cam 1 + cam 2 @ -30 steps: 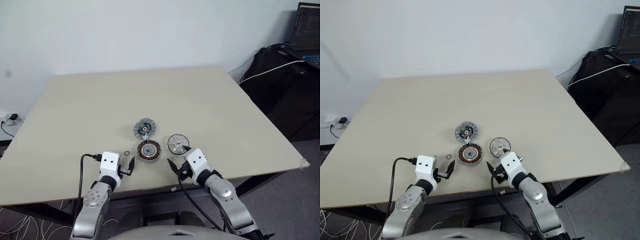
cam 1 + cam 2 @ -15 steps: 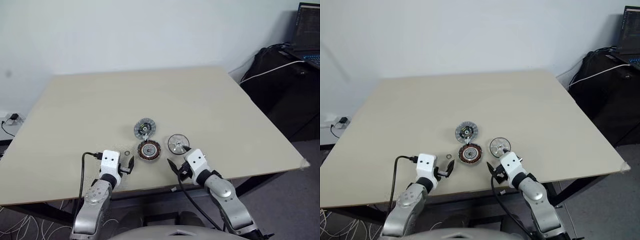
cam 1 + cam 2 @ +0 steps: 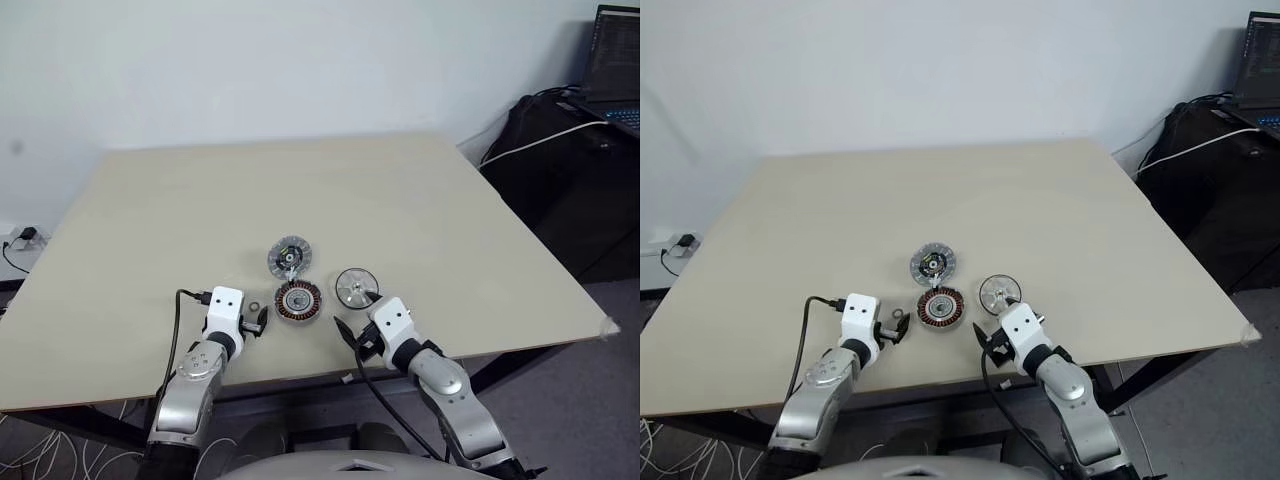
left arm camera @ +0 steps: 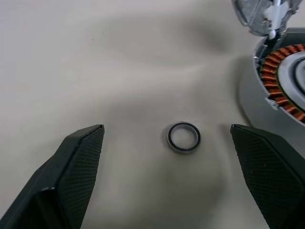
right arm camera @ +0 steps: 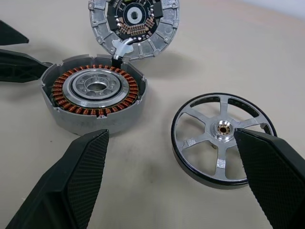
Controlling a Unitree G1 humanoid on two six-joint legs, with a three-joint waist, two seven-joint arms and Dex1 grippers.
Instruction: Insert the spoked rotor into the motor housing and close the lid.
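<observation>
1. The spoked rotor [image 3: 356, 287], a shiny silver wheel with a dark rim, lay flat on the pale surface [image 3: 400, 190] near its front edge in the head view. It was the rightmost of three round parts.
2. Just to its left sat the motor housing [image 3: 298, 301], a grey cup ringed with copper-brown windings. The lid [image 3: 289, 257], a segmented silver disc with a dark centre, lay directly behind the housing and touched its far rim.
3. A small ring [image 3: 254, 307] lay on the surface just left of the housing.
4. The left hand [image 3: 258, 322] hovered low by the small ring, and the right hand [image 3: 356, 312] sat just in front of the rotor. Both were apart and held nothing.
5. In the left wrist view, the left hand [image 4: 167, 130] had its two black fingers [image 4: 78, 162] spread wide. The small ring [image 4: 184, 137] lay flat between them, touching neither. The edge of the housing [image 4: 279, 76] and its copper windings showed beside one finger.
6. In the right wrist view, the right hand [image 5: 170, 133] was wide open and empty. The rotor [image 5: 222, 138] showed six spokes and a small hub, and one fingertip overlapped its rim.
7. The housing [image 5: 95, 98] stood just beside the rotor without touching it. A silver core sat inside its windings.
8. The lid [image 5: 133, 21] lay beyond the housing with its circuit face up. A small metal tab reached from it to the housing's rim.
</observation>
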